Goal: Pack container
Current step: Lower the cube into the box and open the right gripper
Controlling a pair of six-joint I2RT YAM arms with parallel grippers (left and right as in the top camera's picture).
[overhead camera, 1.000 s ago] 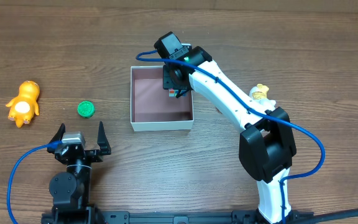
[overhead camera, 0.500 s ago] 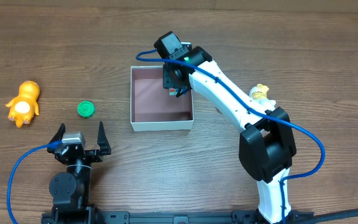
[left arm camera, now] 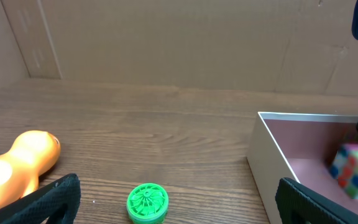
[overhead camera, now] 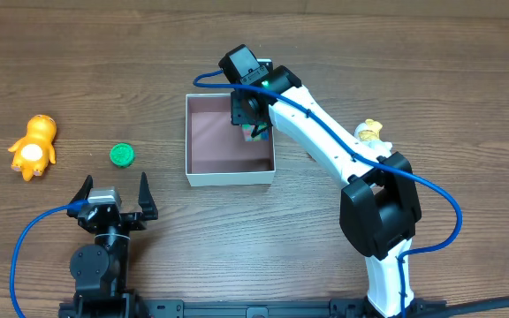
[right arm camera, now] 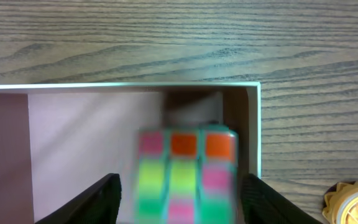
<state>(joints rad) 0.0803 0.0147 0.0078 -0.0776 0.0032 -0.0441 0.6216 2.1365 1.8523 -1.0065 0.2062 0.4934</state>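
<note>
White-walled container (overhead camera: 228, 179): a square, shallow box is seen, with thin white walls and a dull pinkish-brown floor. It is much larger than the toys around it.
Container place: it is set flat on the wooden table (overhead camera: 343, 53), directly beneath the right pincer (overhead camera: 253, 130) and well ahead of the left pincer (overhead camera: 113, 190), off to that pincer's right.
Right pincer: it is held over the box near one corner. Its fingers are spread apart, and a clear gap is seen on each side of the cube between them.
Cube (right arm camera: 185, 171): a multicoloured block in pink, orange and green squares is seen blurred between the right pincer's fingers, over the box floor and close to the wall. Whether it is resting on the floor cannot be told.
Left pincer: its fingers are spread wide and nothing is held.
Green disc (left arm camera: 148, 203): it is laid flat just ahead of the left pincer.
Orange toy (left arm camera: 17, 165): it is laid ahead and to the left of the left pincer.
Small yellow toy (right arm camera: 353, 202): it is stood outside the box, beside the right pincer.
</note>
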